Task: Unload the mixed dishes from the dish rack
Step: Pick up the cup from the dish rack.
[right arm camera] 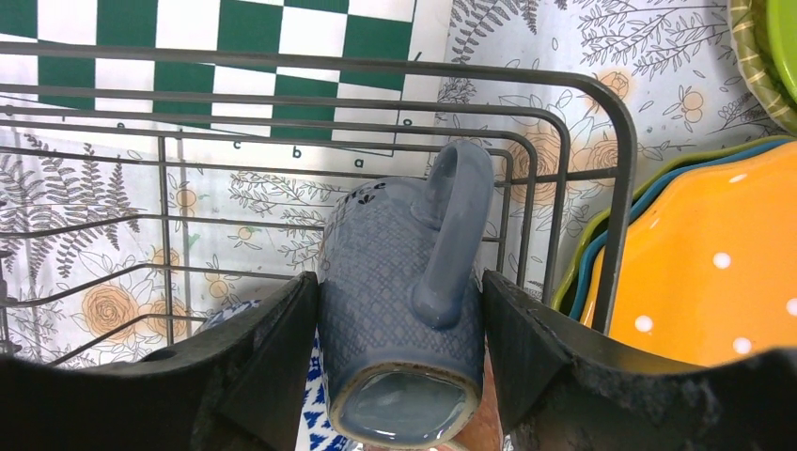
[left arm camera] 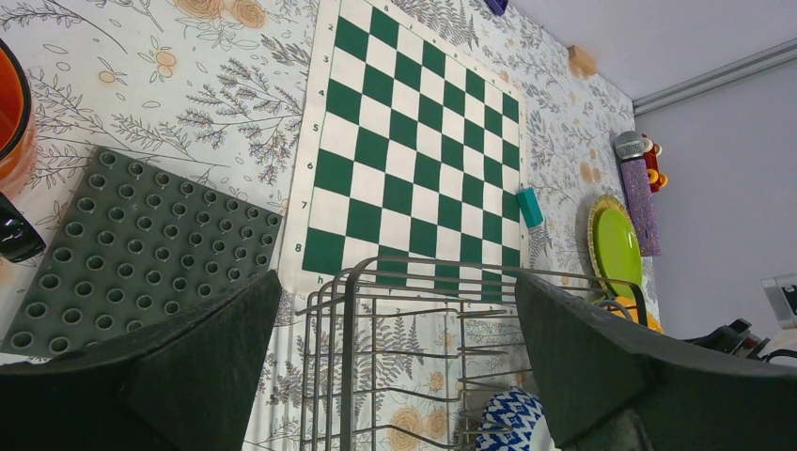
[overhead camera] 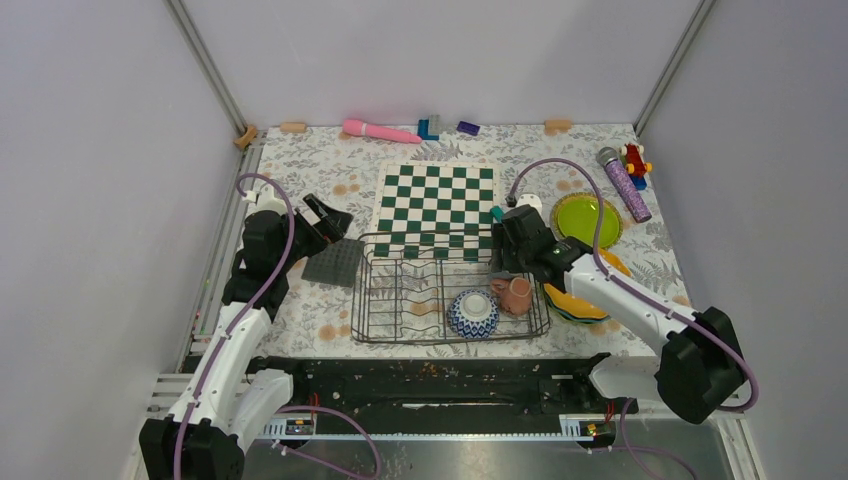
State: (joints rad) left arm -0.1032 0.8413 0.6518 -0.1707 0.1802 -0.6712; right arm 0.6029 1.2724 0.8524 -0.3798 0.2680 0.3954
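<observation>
The dish rack (overhead camera: 420, 300) lies mid-table and holds the blue-and-white bowl (overhead camera: 472, 312) and the pink mug (overhead camera: 516, 295). My right gripper (overhead camera: 508, 262) is at the rack's right end, shut on the small grey cup (right arm camera: 409, 301), base toward the camera, handle up. In the right wrist view the rack wires (right arm camera: 601, 113) stand just behind the cup. A yellow-orange plate (overhead camera: 585, 302) tops a stack beside the rack. A lime green plate (overhead camera: 585, 218) lies further back. My left gripper (overhead camera: 335, 222) is open and empty over the grey mat (overhead camera: 333, 263). The orange cup (left arm camera: 11, 122) shows at the left wrist view's left edge.
The green-and-white chessboard (overhead camera: 435, 208) lies behind the rack. A small teal block (overhead camera: 497, 212) sits by its right edge. A purple glitter microphone (overhead camera: 625, 185), a toy (overhead camera: 634, 158), a pink tool (overhead camera: 378, 130) and small blocks line the back. Walls close in on both sides.
</observation>
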